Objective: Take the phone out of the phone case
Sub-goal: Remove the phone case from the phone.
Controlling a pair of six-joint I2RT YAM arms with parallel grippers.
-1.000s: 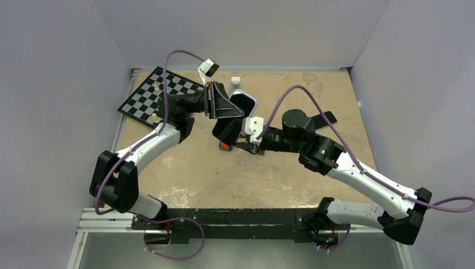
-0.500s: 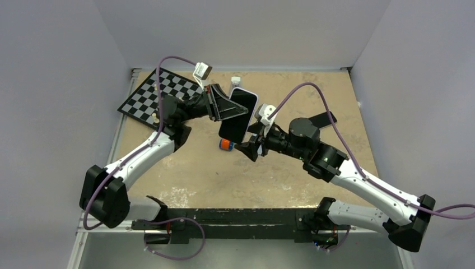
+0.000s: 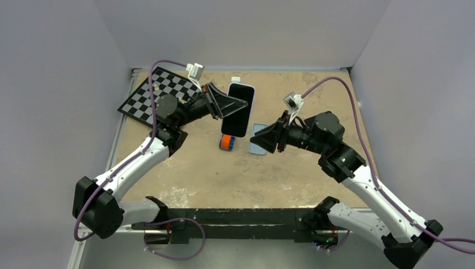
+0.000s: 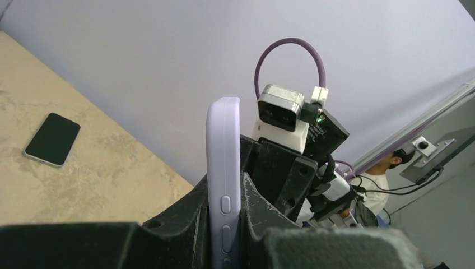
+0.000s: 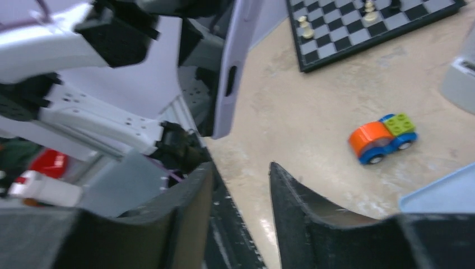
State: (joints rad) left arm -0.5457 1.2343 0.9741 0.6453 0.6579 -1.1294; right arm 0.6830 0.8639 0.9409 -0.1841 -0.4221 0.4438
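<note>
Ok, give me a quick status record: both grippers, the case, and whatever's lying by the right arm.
left gripper: shut on lavender case, held up off the table
right gripper: open, empty
light blue slab: flat on table, just ahead of right gripper, beside toy car
dark phone: flat on table, not held
phone out of case: cannot tell; case face looks dark from above
</note>
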